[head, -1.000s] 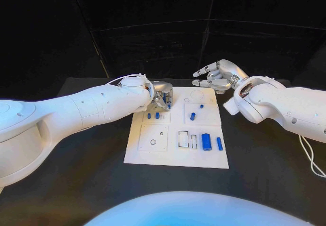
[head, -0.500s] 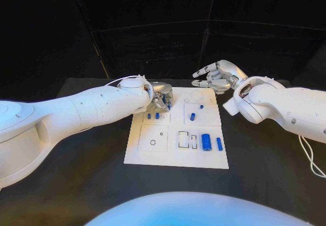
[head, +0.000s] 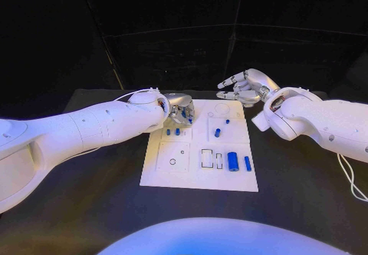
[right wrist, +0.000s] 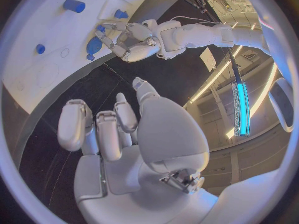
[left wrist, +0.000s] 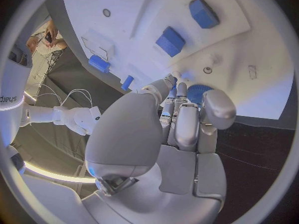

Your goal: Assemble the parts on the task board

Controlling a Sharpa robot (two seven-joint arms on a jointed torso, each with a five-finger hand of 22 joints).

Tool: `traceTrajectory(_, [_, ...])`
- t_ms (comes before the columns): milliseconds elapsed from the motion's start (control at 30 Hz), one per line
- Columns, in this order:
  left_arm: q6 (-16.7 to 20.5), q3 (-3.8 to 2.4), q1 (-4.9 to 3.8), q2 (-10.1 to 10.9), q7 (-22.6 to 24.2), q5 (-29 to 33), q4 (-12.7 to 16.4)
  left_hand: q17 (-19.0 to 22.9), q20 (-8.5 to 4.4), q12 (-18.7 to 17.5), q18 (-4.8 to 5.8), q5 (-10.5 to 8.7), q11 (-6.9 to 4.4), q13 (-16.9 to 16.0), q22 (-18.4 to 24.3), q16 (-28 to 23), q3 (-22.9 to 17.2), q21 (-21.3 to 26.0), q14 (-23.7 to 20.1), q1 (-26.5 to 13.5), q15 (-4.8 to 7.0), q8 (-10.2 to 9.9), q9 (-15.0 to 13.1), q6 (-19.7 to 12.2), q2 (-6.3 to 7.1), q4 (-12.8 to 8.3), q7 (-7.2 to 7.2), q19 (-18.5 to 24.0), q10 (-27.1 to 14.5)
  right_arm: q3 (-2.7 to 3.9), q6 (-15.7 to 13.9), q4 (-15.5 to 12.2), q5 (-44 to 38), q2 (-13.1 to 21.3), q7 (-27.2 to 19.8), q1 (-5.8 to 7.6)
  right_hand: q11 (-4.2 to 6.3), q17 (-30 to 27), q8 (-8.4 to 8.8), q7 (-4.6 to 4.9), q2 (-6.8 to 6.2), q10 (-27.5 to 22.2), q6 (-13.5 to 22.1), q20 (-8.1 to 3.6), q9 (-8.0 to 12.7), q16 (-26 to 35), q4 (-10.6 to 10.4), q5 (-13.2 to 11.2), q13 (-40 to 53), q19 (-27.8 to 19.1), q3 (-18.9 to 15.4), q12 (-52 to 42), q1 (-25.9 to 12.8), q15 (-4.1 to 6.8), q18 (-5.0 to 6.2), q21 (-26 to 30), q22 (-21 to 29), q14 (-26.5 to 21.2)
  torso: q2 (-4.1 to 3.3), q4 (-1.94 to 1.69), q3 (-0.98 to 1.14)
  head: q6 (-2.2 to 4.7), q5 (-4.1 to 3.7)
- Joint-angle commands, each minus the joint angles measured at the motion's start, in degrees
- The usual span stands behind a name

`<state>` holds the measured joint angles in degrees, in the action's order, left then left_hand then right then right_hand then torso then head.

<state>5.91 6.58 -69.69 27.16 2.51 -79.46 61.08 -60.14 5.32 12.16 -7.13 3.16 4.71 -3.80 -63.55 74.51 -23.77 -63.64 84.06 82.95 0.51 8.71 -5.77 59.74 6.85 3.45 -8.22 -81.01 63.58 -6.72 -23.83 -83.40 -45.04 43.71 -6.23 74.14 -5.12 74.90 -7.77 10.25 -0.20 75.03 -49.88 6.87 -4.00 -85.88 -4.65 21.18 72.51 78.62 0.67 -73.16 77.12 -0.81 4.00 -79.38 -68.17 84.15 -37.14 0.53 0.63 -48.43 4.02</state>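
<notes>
**2 hands at the far end of the board, 1 working a blue part**

Several small blue plastic parts are sitting on the flat white rectangular task board (head: 201,175) at the middle of the black table (head: 307,202): 2 short blue pegs (head: 173,130) are standing in a recess at about 10 o'clock from the board's centre, 2 blue pegs are standing at about 2 o'clock, and a thick blue cylinder (head: 232,160) is resting beside a thin blue bar (head: 248,162) at about 4 o'clock.

Reaching in over the board's far-left corner, the silver left hand (head: 181,109) is pointing its fingers down; in the left wrist view its fingertips (left wrist: 172,95) are gathering around a round ribbed blue piece (left wrist: 198,92), apparently gripping it so it can be seated in that corner, though the contact is partly hidden.

Hovering off the far-right corner at about 1 o'clock, the silver right hand (head: 244,87) is holding nothing, its fingers loosely apart, probably waiting clear of the work.
</notes>
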Motion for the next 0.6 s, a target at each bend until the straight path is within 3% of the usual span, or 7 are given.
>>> traceTrajectory(33, [2.29, -0.50, -0.17, 0.42, 1.20, 1.39, 0.86, 0.05, -0.15, -0.20, 1.06, -0.04, -0.12, -0.07, -0.05, 0.33, -0.26, -0.20, 0.92, -0.20, -0.03, -0.33, 0.06, 0.46, 0.22, 0.00, -0.07, -0.37, 0.41, 0.03, 0.26, -0.10, -0.21, 0.04, -0.38, 0.08, 0.23, 7.48, -0.35, -0.26, 0.10, 0.26, 0.20, -0.40, 0.08, 0.24, -0.23, 0.37, 0.04, 0.15, -0.02, -0.25, -0.02, 0.42, 0.48, 0.38, 0.01, 4.02, -0.02, -0.03, 0.01, 0.13, 0.13])
traceTrajectory(333, [2.05, -1.76, -0.29, 2.31, 0.37, 1.56, 2.94, 0.14, -0.13, -0.45, 1.06, -0.04, -0.11, -0.11, -0.12, 0.36, -0.55, -0.23, 0.90, -0.36, -0.04, -0.45, 0.08, 0.65, 0.35, -0.04, -0.12, -0.36, 0.68, 0.03, 0.26, -0.11, -0.21, 0.14, -0.37, 0.08, 0.23, 7.48, -0.35, -0.26, 0.10, 0.26, 0.20, -0.40, 0.08, 0.24, -0.23, 0.37, 0.04, 0.15, -0.02, -0.25, -0.02, 0.42, 0.48, 0.38, 0.01, 4.02, -0.04, 0.03, 0.00, 0.31, 0.28])
traceTrajectory(600, [0.77, -2.19, -0.85, 5.13, 0.02, 1.61, 4.52, 0.31, -0.12, -0.71, 1.08, -0.04, -0.14, -0.15, -0.32, 0.35, -0.86, -0.38, 0.87, -0.43, -0.04, -0.56, 0.10, 0.90, 0.54, -0.19, -0.11, -0.38, 1.02, 0.03, 0.25, -0.09, -0.21, 0.31, -0.33, 0.08, 0.23, 7.48, -0.35, -0.26, 0.10, 0.26, 0.20, -0.40, 0.08, 0.24, -0.23, 0.37, 0.04, 0.15, -0.02, -0.25, -0.02, 0.42, 0.48, 0.38, 0.01, 4.02, -0.05, 0.02, 0.01, 0.31, 0.22])
